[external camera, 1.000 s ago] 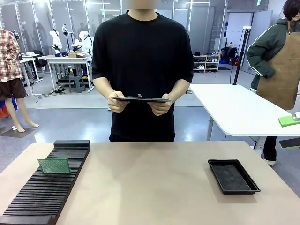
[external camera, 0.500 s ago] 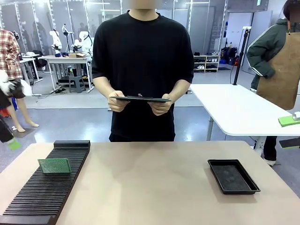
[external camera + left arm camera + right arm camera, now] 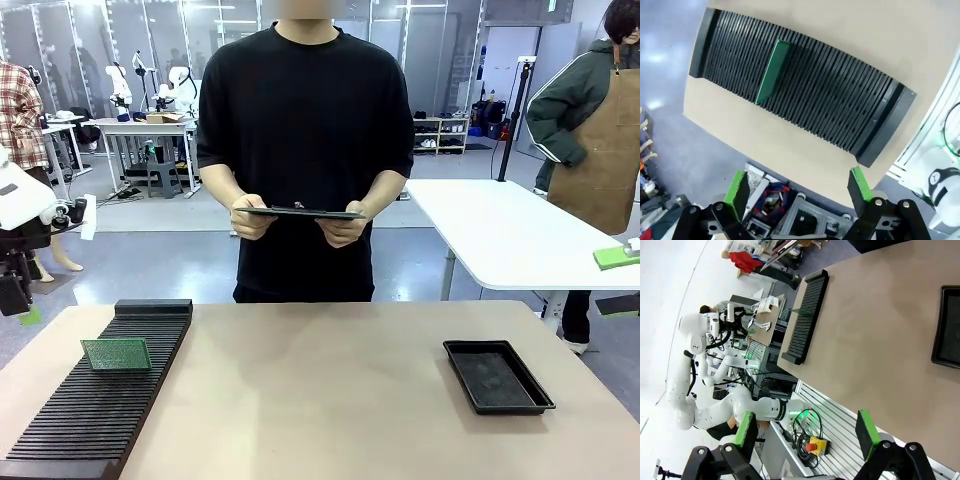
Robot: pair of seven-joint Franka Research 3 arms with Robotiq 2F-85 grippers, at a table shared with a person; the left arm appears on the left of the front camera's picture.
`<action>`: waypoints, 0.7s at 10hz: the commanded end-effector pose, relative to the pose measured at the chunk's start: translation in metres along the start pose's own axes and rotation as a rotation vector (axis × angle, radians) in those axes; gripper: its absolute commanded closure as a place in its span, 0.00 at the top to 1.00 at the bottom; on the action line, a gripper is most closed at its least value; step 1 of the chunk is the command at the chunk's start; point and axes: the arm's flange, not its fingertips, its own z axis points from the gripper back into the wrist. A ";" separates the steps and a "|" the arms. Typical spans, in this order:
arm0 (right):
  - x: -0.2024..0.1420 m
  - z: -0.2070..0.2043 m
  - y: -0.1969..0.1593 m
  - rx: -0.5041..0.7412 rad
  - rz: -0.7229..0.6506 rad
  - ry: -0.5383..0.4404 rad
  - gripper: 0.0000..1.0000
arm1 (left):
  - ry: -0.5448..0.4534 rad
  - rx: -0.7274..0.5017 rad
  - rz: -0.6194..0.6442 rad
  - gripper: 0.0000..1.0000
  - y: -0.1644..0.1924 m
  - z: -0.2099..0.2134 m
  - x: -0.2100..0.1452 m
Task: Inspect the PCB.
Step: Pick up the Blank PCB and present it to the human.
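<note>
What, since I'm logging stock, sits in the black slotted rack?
One PCB stands on edge in a slot toward the far end of the rack; the other slots look bare. Its lower edge is hidden between the ribs.

The right gripper [image 3: 805,432] hangs spread above the table [image 3: 875,340]. A slotted rack [image 3: 808,315] holds what may be the green board [image 3: 800,312].

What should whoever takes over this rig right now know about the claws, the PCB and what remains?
Left claw: open, empty, high over the table's edge, facing the black slotted rack.
Right claw: open, empty, raised clear of the table.
Thin green dotted PCB: upright in a rack slot, untouched.
Person at the far side holds a dark flat clipboard; shallow black tray sits on the table's right.
Done: nothing. Left: grasp the PCB, probably with the left claw, and inspect it.
</note>
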 end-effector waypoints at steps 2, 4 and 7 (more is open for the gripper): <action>0.002 0.000 0.000 0.013 0.020 -0.006 1.00 | 0.014 -0.017 0.033 1.00 -0.001 0.000 -0.001; 0.002 0.000 0.000 0.013 0.020 -0.006 1.00 | -0.014 -0.047 -0.116 1.00 0.011 -0.021 -0.006; 0.002 0.000 0.000 0.013 0.020 -0.006 1.00 | -0.084 0.005 -0.442 1.00 0.042 -0.081 -0.020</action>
